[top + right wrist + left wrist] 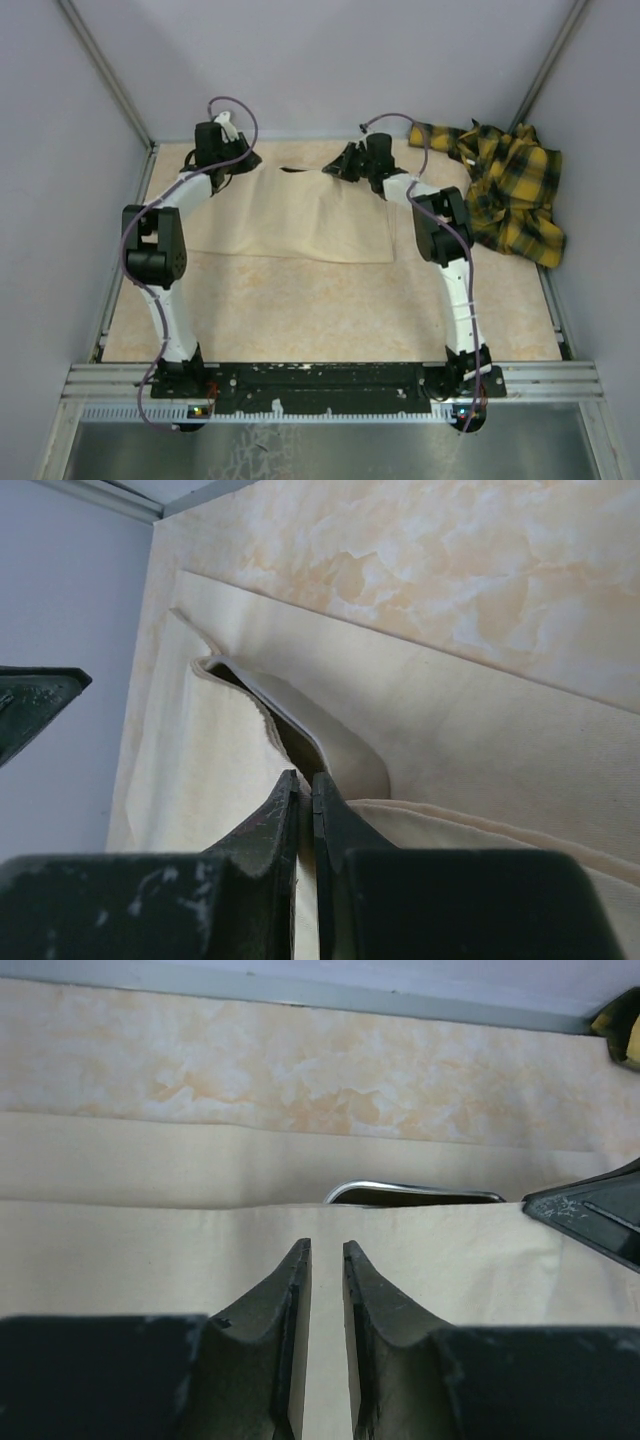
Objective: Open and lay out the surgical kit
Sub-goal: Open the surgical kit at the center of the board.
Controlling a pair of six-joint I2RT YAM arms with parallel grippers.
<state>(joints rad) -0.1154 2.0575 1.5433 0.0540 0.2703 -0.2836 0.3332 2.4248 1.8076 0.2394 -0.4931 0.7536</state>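
**Kit barely opened: both grippers at the far edge of the wrap**

The pale beige cloth wrap lies flat toward 12 o'clock on the marbled tan table. A crumpled yellow-and-black plaid cloth sits apart at 2 o'clock.

The left gripper is at the wrap's 11 o'clock corner. Its jaws are drawn in to a narrow slit with beige cloth showing beyond it, pinching nothing. The right gripper is at 1 o'clock, its jaws all but touching on the raised cloth edge.

Between them the top layer gapes, showing only the rim of the shiny rectangular steel tray. No instruments are in sight. By my judgement, unfolding the wrap, exposing the tray and laying out its contents all remain.
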